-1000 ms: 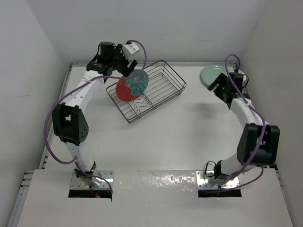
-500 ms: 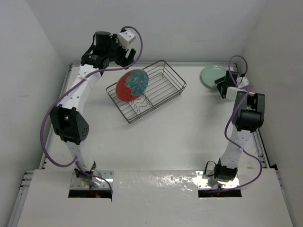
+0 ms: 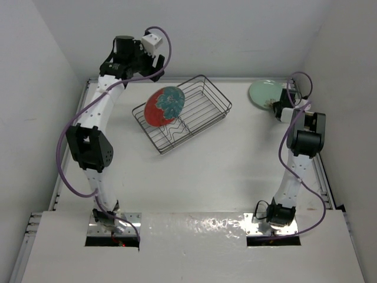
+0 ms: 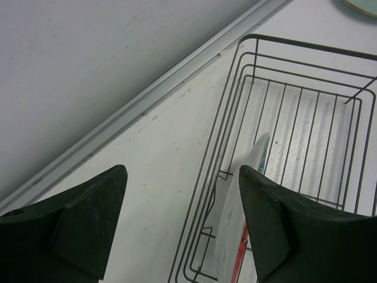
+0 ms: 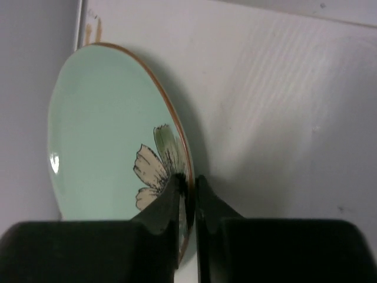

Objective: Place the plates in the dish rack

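Red plate (image 3: 164,106) is in: it stands on edge in the zigzag holder at the 9 o'clock end of the dish rack (image 3: 213,101), leaning a bit, so I count that one done. Left fingers (image 4: 88,224) are spread wide w/ nothing between them, up past the rack's far-left corner, approx 11 o'clock from the centre of the counter (image 3: 235,165). Left wrist cam looks down on the rack wires and the plate's edge.

Mint plate (image 3: 263,92) is what's left. It's in the far-right corner, approx 2 o'clock, well apart from the rack. Right fingers (image 5: 159,218) are nearly closed, pinching its rim between the tips. Can't tell if it's off the counter yet.

Approx half done by my read. Remaining: lift, carry toward 9 o'clock, tip upright, set into a free slot beside the red one.
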